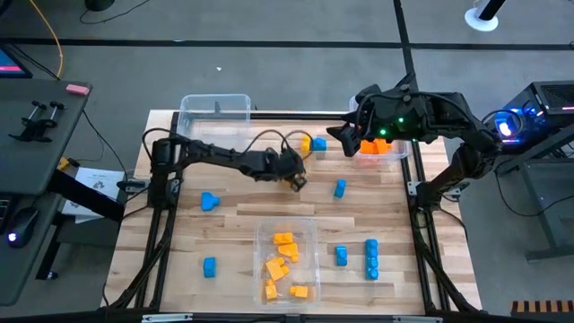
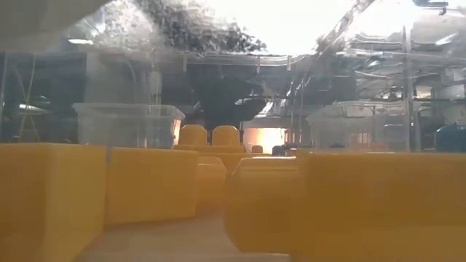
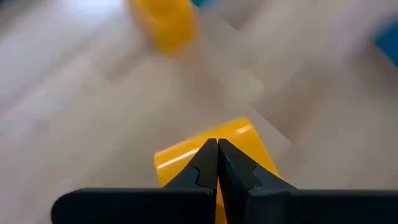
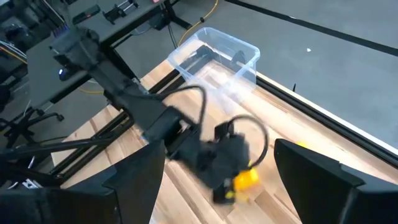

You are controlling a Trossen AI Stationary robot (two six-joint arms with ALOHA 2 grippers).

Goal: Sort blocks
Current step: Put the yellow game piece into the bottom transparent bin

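My left gripper (image 1: 297,179) is shut near the table's middle, its tips (image 3: 217,146) at a yellow block (image 3: 239,140) lying on the wood. A second yellow block (image 1: 305,144) and a blue one (image 1: 319,144) lie just beyond it. My right gripper (image 1: 345,139) hangs high over the far right of the table, open, with nothing between its fingers (image 4: 140,177). It looks down on the left arm and the yellow block (image 4: 246,179). Blue blocks lie loose (image 1: 209,201) (image 1: 340,187) (image 1: 371,258). My left gripper's shut fingertips lie against the yellow block's near top edge (image 3: 205,155), slanting down from the table's left. Nothing is between the fingers. The block lies flat on the table. Whether the tips press it or only stand before it, I cannot tell.
A clear bin (image 1: 309,224) at the near middle holds several yellow-orange blocks (image 2: 153,185), which fill the low view. Another clear bin (image 1: 215,112) stands at the far left, and a third (image 1: 404,154) under the right arm holds orange blocks (image 1: 372,146).
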